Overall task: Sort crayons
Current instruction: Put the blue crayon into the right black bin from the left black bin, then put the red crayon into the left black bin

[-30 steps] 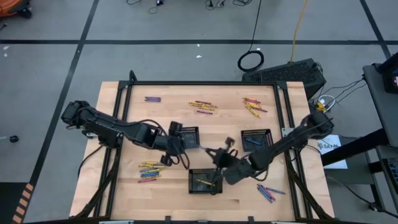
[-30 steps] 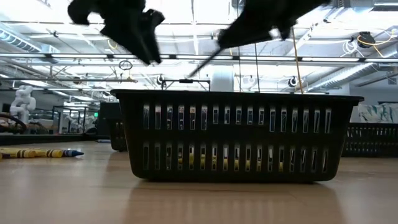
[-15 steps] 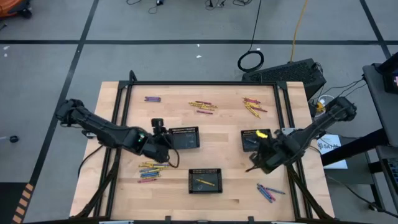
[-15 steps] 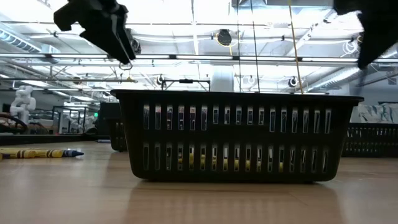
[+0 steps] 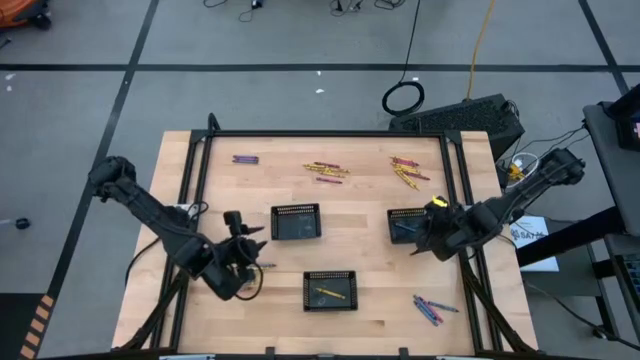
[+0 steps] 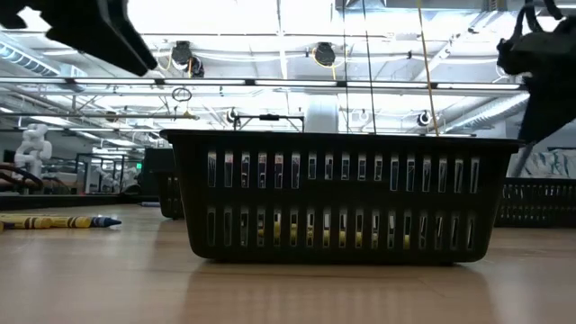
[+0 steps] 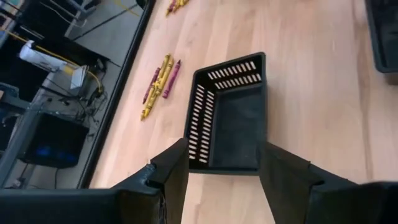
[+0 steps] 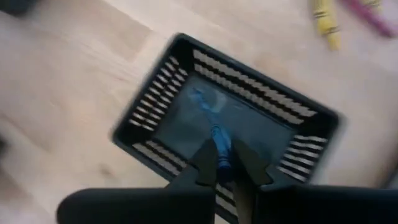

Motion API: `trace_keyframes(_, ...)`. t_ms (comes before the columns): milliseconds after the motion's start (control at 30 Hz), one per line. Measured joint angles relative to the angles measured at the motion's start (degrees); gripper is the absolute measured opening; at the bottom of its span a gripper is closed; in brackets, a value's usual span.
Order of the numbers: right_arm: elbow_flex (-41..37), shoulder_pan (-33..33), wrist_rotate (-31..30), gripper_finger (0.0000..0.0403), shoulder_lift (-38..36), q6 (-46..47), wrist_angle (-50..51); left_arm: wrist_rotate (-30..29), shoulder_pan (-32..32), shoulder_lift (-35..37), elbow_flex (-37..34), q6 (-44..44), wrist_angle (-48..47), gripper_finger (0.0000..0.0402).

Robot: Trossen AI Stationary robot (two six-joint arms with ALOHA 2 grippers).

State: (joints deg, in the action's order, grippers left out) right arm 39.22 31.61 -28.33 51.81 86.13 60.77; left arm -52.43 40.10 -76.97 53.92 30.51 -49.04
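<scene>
Crayons lie in loose piles on the wooden table: at the far middle (image 5: 325, 170), far right (image 5: 405, 172), far left (image 5: 245, 159), near left (image 5: 240, 272) and near right (image 5: 435, 308). My right gripper (image 8: 219, 163) is almost shut with nothing in it and hangs over the right black mesh tray (image 5: 410, 222), where a blue crayon (image 8: 202, 99) lies. My left gripper (image 7: 221, 155) is open with nothing in it. It hovers near the table's left side (image 5: 245, 248), above the near-left pile, facing the left tray (image 7: 227, 118). My right gripper's fingers slant down from above. They are held clear, above the inside of the right tray.
A third tray (image 5: 330, 290) stands near the front middle with a yellow crayon (image 5: 325, 292) in it; it fills the middle of the low view (image 6: 342, 198). A black frame (image 5: 320, 134) borders the table. Bare wood lies between the trays.
My right gripper has swung from beside the near tray toward the table's right edge, rolling as it went, and now hangs over the right tray. My left gripper has drawn back from the left tray toward the table's left and near edge, over the near-left pile.
</scene>
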Motion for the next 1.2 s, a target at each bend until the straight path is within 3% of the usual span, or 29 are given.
trace_keyframes(133, -4.5, -1.3, -0.2, 0.0047, -4.1, -1.5, -7.4, -0.4, 2.2, 0.0, -0.5, 2.4, -0.1, 0.0182)
trace_keyframes(367, -5.1, -3.8, -3.3, 0.0122, -6.1, -3.9, -6.2, -0.9, 4.4, 0.0, -0.6, 3.8, -0.1, 0.0182)
trace_keyframes(467, -3.6, -5.2, -3.4, 0.0136, -6.0, -6.6, -7.8, -2.7, 5.1, 0.0, -0.8, 3.9, -0.4, 0.0182)
trace_keyframes(567, -2.4, -7.0, -3.7, 0.0134, -4.4, -14.9, -16.2, -5.1, 5.0, 1.0, -3.3, 6.0, -1.0, 0.0182)
trace_keyframes(700, -2.3, -11.9, -5.8, 0.0121, 1.6, -33.2, -36.1, -6.6, 2.9, 5.0, -10.8, 11.8, 2.7, 0.0182)
trace_keyframes(833, -2.3, -21.8, 3.5, 0.0111, 11.2, -49.0, -53.1, -5.8, -0.9, 11.9, -18.7, 9.7, 13.0, 0.0182)
trace_keyframes(967, -2.3, -33.2, 14.2, 0.0108, 21.7, -58.2, -64.3, 2.1, -8.2, 19.5, -24.0, -5.2, 28.9, 0.0182)
trace_keyframes(1100, -2.3, -41.0, 20.5, 0.0107, 31.3, -65.6, -73.7, 18.4, -18.3, 24.0, -27.0, -22.7, 46.9, 0.0182)
trace_keyframes(1200, -2.3, -44.6, 22.8, 0.0107, 37.9, -70.2, -79.5, 27.6, -26.4, 24.8, -27.2, -30.6, 53.1, 0.0182)
